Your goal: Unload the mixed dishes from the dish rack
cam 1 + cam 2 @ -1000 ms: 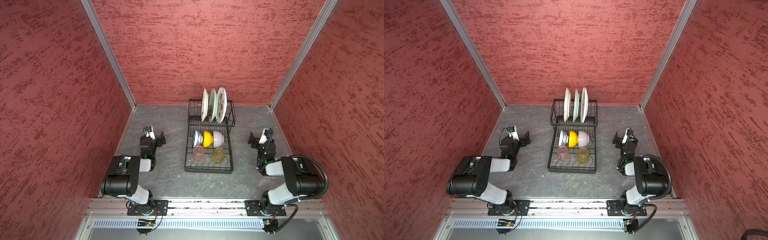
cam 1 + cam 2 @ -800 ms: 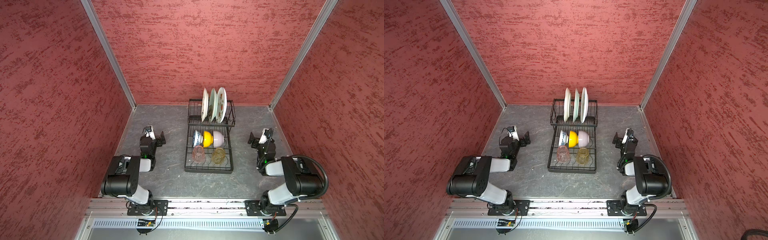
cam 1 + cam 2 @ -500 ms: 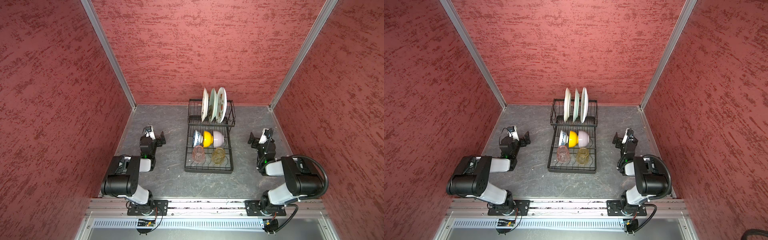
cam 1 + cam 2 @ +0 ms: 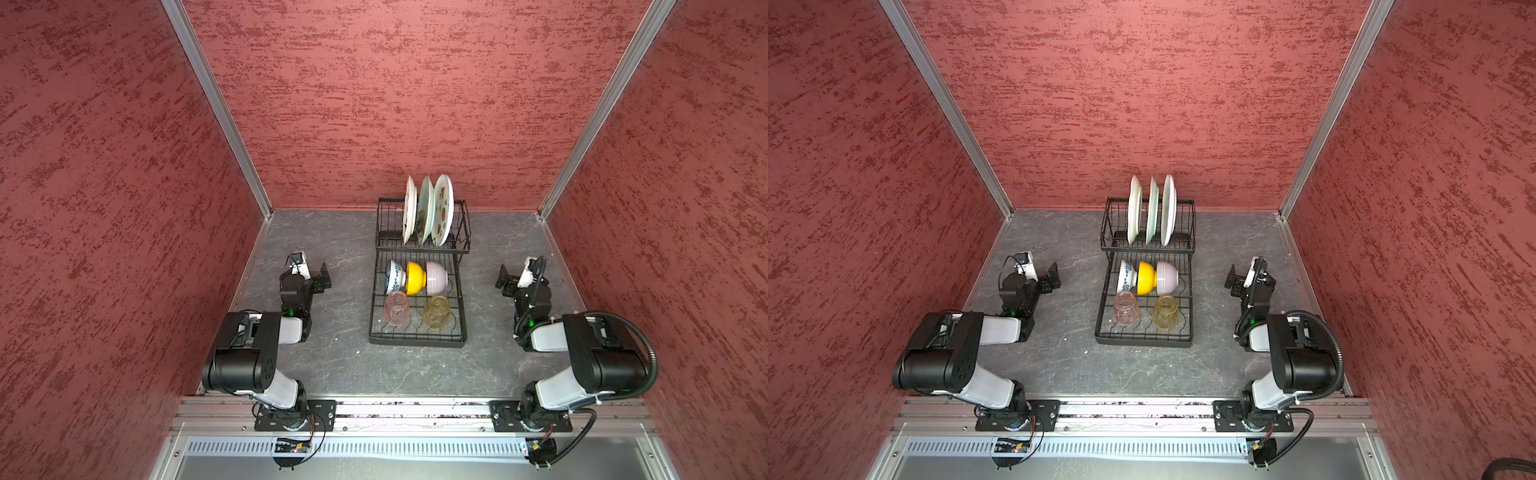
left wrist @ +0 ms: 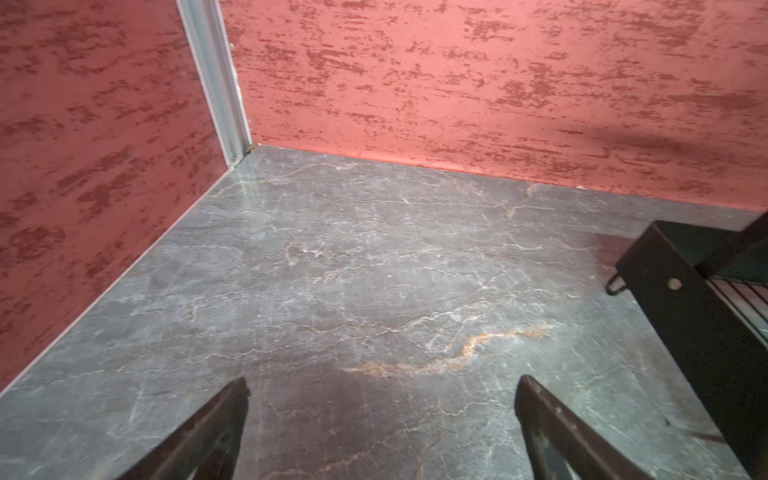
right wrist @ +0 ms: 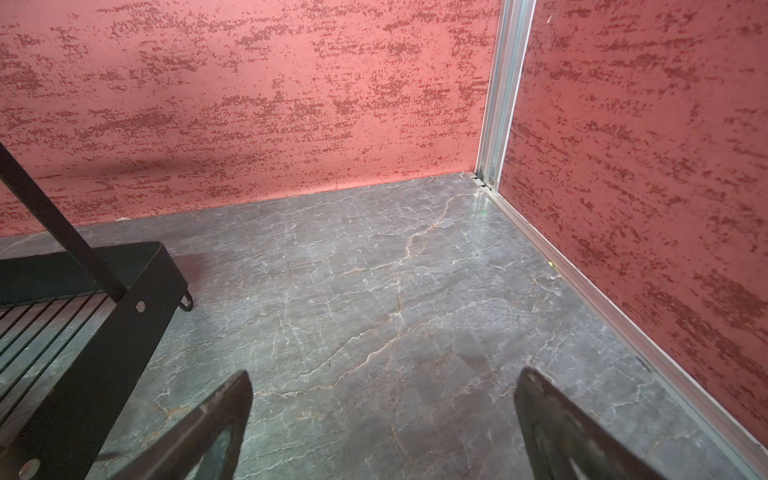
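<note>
Loaded dish rack (image 4: 417,341) is awaiting unloading: plates (image 4: 424,212) standing slotted in its back tier, bowls (image 4: 415,277) and glasses (image 4: 397,308) draining on its front tier. L gripper (image 5: 380,399) and R gripper (image 6: 382,390) are flanking rack, jaws spread, empty, probably staged for approach.

left arm (image 4: 249,353): folded at the elbow, upper link low over its base, forearm stretched forward.
left wrist (image 4: 293,297): in line with the forearm, green light lit.
left gripper (image 4: 311,272): jaws spread wide, tips pointing forward and slightly inward in both top views.
left fingers (image 5: 224,415): two dark tips in the wrist view, well apart.
right arm (image 4: 598,353): folded likewise, mirroring the left arm, forearm stretched forward.
right wrist (image 4: 532,303): in line with the forearm, green light lit.
right gripper (image 4: 515,276): jaws spread wide, tips pointing forward and slightly inward.
right fingers (image 6: 552,415): two dark tips in the wrist view, well apart.
spacing: arms well apart, one at each side.
</note>
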Available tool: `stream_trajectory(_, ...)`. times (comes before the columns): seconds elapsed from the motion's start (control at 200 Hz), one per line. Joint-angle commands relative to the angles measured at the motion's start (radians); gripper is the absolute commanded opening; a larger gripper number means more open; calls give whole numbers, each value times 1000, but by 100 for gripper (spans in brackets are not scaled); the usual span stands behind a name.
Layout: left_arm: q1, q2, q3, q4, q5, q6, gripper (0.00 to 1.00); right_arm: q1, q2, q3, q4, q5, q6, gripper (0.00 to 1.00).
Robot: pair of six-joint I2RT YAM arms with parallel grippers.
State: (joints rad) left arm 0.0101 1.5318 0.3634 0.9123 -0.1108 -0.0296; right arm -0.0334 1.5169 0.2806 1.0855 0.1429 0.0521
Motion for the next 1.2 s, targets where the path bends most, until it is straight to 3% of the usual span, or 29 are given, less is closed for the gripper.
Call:
stream_trajectory(0.0, -2, -14, -8, 11, -76, -25, 100, 7, -89, 32, -85, 54, -4, 99)
stream_trajectory(0.451, -48, -52, -16, 13, -103, 34, 99, 58, -330, 134, -489, 21, 99, 99)
stream_trajectory(0.506, -63, -130, 17, -128, -201, 11, 99, 70, -356, 155, -544, 12, 110, 99)
stream_trajectory(0.721, -46, -278, 55, -329, -243, -65, 100, 103, -435, 244, -793, -84, 170, 99)
stream_trajectory(0.947, -117, -445, 114, -715, -352, -199, 99, 127, -537, 309, -1054, -103, 249, 99)
stream_trajectory(1.192, -174, -565, 207, -955, -303, -274, 100, 172, -606, 328, -1176, -86, 309, 99)
